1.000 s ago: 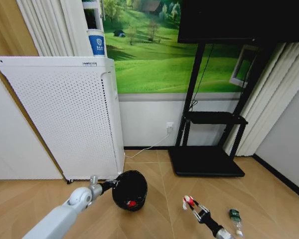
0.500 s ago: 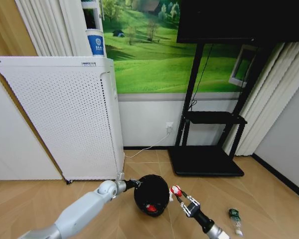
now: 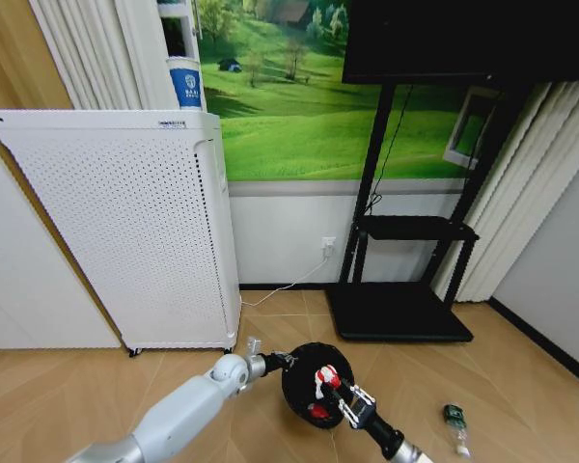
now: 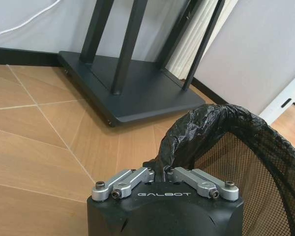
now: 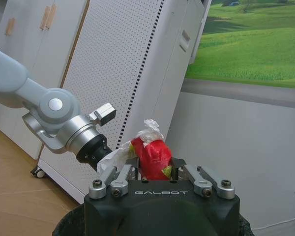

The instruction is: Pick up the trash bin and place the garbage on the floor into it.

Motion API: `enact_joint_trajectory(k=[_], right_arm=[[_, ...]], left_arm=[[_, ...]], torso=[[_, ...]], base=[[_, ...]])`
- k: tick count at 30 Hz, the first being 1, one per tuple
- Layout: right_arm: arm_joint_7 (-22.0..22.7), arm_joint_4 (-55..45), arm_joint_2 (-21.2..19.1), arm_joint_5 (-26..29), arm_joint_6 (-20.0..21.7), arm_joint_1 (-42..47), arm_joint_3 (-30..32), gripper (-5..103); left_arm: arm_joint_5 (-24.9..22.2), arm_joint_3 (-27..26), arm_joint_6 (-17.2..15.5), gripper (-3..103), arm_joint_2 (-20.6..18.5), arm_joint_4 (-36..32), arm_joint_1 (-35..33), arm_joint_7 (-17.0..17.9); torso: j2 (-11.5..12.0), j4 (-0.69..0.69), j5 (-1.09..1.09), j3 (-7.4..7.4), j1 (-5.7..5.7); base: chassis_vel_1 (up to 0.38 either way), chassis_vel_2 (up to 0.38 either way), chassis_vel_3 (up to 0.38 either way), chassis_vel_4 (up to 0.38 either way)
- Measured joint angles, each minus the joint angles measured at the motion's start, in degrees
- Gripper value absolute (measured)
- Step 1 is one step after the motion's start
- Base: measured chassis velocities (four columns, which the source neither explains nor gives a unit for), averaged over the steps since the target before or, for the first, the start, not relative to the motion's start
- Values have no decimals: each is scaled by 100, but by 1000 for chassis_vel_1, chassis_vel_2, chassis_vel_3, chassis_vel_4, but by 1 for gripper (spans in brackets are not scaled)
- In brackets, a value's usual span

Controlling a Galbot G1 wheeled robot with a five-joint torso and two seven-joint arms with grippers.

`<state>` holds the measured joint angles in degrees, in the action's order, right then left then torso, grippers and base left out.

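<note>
Two grippers meet low over the floor [image 3: 68, 386]: the right gripper [image 3: 330, 382] pinches a red-and-white scrap [image 3: 322, 377] above the bin [image 3: 309, 371], whose rim the left gripper [image 3: 282, 361] clamps. A bottle [image 3: 454, 420] lies right.

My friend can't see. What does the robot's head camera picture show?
The right gripper holds a red-and-white crumpled wrapper over the round black mesh trash bin, which the left gripper grips by its rim. A small clear bottle with a green label lies on the herringbone wood floor.
</note>
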<state>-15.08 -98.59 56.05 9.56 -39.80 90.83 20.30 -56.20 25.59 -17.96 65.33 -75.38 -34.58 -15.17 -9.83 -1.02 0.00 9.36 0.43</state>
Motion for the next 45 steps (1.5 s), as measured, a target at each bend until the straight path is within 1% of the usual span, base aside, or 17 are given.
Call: enact_joint_trajectory(k=[2,4,5,6,9,10,11,12,13,16,17,18,23,33,38,40,45], right_arm=[[0,5,21,33,15,4,31,44],[0,21,30,47,18,4,37,44],[0,77,50,62,18,10,50,56],[0,108,61,62,17,15,62,56],[5,122,72,67,6,30,84,66],[5,122,72,67,6,30,84,66],[10,126,80,63,-12,36,88,77],[10,126,80,63,-12,36,88,77],[26,124,91,62,-16,36,94,83],[230,154,176,162,-70,12,180,93],[230,154,176,162,-70,12,180,93],[342,237,215,231,-119,7,293,99],[449,432,215,576,-321,127,698,100],[450,536,263,679,-530,169,750,100],[446,556,257,666,-587,209,745,100],[444,556,254,654,-589,223,744,100],[520,560,259,507,-587,195,743,100]], left_arm=[[0,2,-1,4,-20,-64,-44,35],[0,-12,-1,4,-20,-89,-66,47],[-1,-65,-2,4,-20,-139,-121,66],[-1,-106,-2,4,-22,-164,-154,78],[-15,-173,-3,4,-51,-207,-205,86],[-15,-173,-3,4,-51,-207,-205,86],[-17,-200,-4,4,-79,-214,-222,87],[-17,-200,-4,4,-79,-214,-222,87],[-20,-242,-4,4,-94,-220,-231,89],[-147,-406,-3,4,-121,-247,-220,183],[-147,-406,-3,4,-121,-247,-220,183],[-200,-552,-1,4,-171,-247,-170,244],[-315,-1034,3,4,-477,-216,-74,409],[-290,-1533,-40,4,-1005,-624,-477,536],[-224,-1774,-46,4,-1073,-771,-756,546],[-209,-1816,-47,4,-1073,-783,-803,547],[-186,-1975,-47,4,-1040,-860,-955,546]], torso=[[0,2,0,0,0],[0,2,0,0,0],[0,2,0,0,0],[0,1,0,0,0],[0,0,0,0,0],[0,0,0,0,0],[0,0,0,0,0],[0,0,0,0,0],[0,1,0,0,0],[0,1,-1,0,0],[0,1,-1,0,0],[0,0,-1,0,0],[0,0,-2,0,0],[0,4,-1,0,0],[0,-1,-3,0,-1],[0,-1,4,-1,-2],[0,0,-1,-1,-1]], base=[[0,0,0,0],[0,0,0,0],[0,0,0,0],[0,0,0,0],[0,0,0,0],[0,0,0,0],[0,0,0,0],[0,0,0,0],[0,0,0,0],[0,0,0,0],[0,0,0,0],[0,0,0,0],[0,0,0,0],[-13,-48,12,60],[-70,-258,55,241],[-98,-298,90,276],[-151,-300,158,304]])
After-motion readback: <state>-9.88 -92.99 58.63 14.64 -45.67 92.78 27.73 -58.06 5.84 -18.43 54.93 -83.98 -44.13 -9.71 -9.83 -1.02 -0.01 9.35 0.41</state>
